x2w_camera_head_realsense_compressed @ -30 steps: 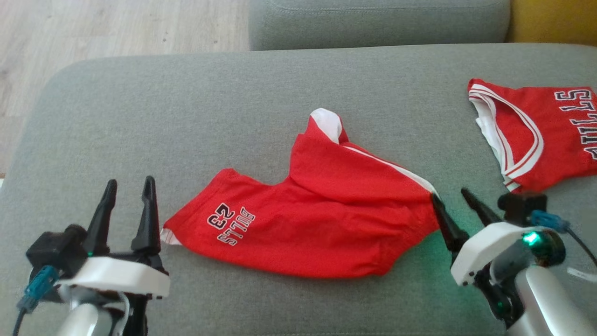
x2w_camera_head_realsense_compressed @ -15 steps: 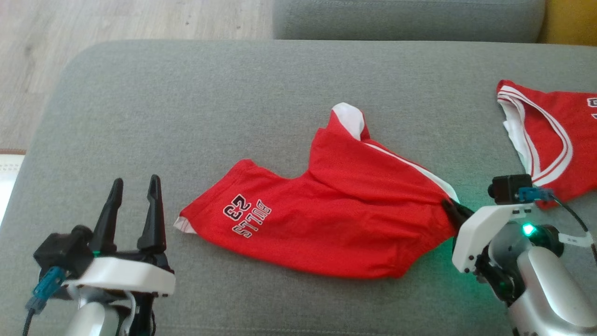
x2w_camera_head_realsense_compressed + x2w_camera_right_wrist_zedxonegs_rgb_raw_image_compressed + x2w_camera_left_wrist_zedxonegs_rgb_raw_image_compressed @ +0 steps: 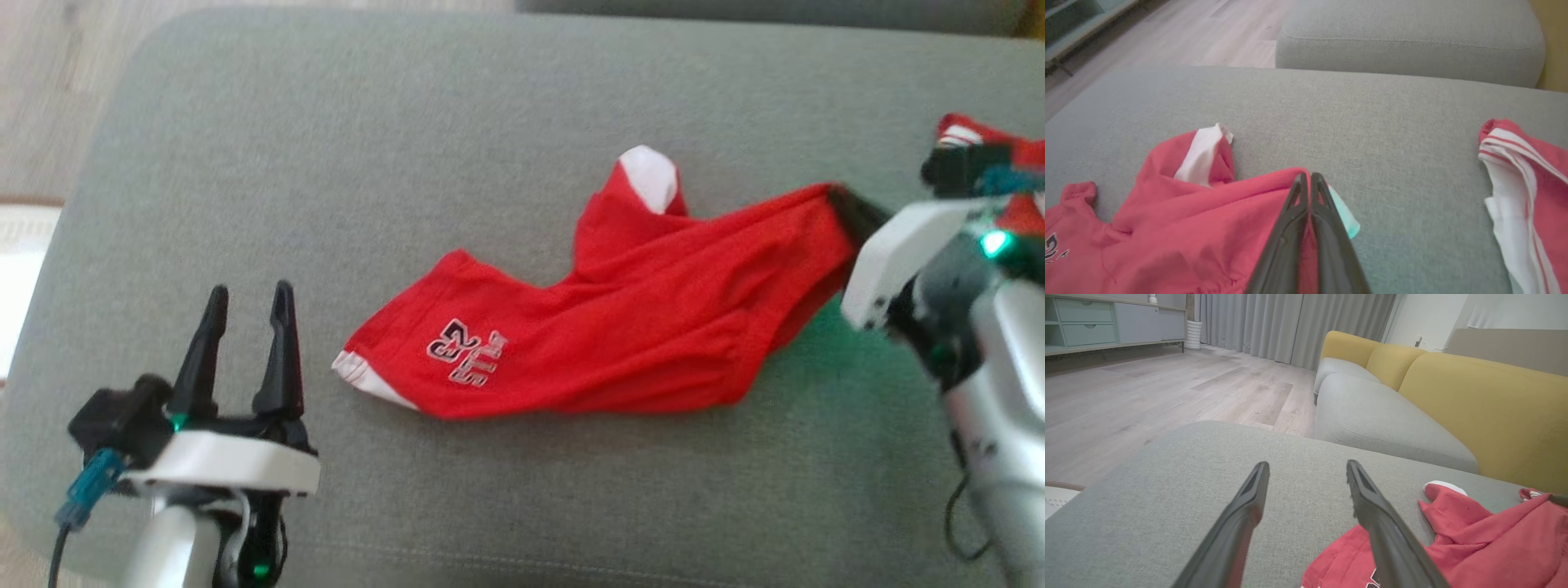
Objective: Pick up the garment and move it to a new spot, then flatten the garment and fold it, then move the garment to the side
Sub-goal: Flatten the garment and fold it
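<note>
Left gripper (image 3: 251, 288) sits low over the near-left part of the grey seat cushion (image 3: 408, 122). Its fingers are spread wide with nothing between them. In the left wrist view the gripper (image 3: 1307, 464) points across bare cushion, with the red cloth just off its right finger, not touching.

The red garment (image 3: 620, 327) lies mid-cushion, rumpled and not flat. There is white trim at the left hem end, near the left gripper but apart from it. A number 23 with lettering is printed on the left part. A white-lined flap sticks up at the far edge. The garment also shows in the left wrist view (image 3: 1474, 539) and the right wrist view (image 3: 1200, 228).

The right gripper (image 3: 841, 200) is at the garment's right end, fingers pressed together and clamped on the cloth edge. The right wrist view shows the gripper (image 3: 1309, 176) with red fabric squeezed between the fingers and a pale bit poking out beside them. Stretched folds run from the pinch back toward the rest of the garment.

A second red jersey (image 3: 1527, 163) with white striped trim lies farther right on the same cushion, well apart from the garment.

Beyond that are another grey seat cushion (image 3: 1404, 36), a yellow backrest (image 3: 1474, 408), wood floor (image 3: 1147, 392), grey curtains (image 3: 1290, 322) and a low cabinet (image 3: 1086, 322).
</note>
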Tool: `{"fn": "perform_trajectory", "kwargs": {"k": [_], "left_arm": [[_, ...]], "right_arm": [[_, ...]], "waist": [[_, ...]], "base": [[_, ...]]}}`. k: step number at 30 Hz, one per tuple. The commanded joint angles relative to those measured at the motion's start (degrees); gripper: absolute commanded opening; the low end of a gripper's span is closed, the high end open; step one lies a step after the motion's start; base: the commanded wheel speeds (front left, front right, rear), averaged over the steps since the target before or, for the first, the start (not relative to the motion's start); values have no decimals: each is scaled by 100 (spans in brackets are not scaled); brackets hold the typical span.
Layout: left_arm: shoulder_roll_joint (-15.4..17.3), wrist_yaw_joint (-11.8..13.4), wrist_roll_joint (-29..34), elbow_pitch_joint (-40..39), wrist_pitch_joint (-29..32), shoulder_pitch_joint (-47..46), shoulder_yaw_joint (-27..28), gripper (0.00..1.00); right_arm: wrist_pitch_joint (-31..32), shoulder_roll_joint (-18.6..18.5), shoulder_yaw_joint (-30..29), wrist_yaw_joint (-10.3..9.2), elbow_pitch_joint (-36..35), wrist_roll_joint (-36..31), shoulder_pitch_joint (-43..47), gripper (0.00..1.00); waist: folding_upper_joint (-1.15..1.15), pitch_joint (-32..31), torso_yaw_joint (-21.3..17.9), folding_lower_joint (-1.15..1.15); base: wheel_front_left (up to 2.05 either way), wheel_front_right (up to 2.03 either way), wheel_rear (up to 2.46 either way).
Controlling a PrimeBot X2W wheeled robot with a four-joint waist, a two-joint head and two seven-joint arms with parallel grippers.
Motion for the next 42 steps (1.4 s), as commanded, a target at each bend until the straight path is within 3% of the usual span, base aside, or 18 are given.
{"fn": "perform_trajectory", "kwargs": {"k": [1,6,11,19,20,21,22,32,42], "left_arm": [[8,-43,72,-145,-70,-320,240,100],[-135,-208,181,-12,-70,-484,292,100],[-232,-356,290,103,-70,-611,360,100],[-366,-536,449,251,-70,-794,439,100],[-383,-551,465,269,-70,-814,444,100],[-397,-563,483,291,-70,-827,452,100],[-409,-571,501,308,-70,-830,469,100],[-405,-603,633,359,-70,-563,788,100],[-419,-546,677,151,-70,-77,1059,100]], "right_arm": [[66,-168,131,-4,-37,55,-300,0],[13,-500,368,-4,603,308,-993,0],[-418,-752,567,-4,1326,336,-1667,0],[-1121,-877,1094,-4,2446,185,-2561,0],[-1231,-880,1146,-4,2559,192,-2635,19],[-1335,-847,1219,-4,2646,224,-2672,63],[-1476,-810,1274,-4,2709,255,-2696,100],[-3428,-458,1589,-4,2746,472,-2357,100],[-3775,-343,1448,-4,1633,1000,-999,100]], "waist": [[0,167,132,0],[0,387,320,0],[0,536,442,0],[0,788,562,0],[0,796,568,0],[0,779,562,0],[0,748,542,0],[0,-40,41,0],[0,-648,-459,0]], "base": [[0,0,0],[0,0,0],[0,0,0],[0,0,0],[0,0,0],[0,0,0],[0,0,0],[0,0,0],[0,0,0]]}}
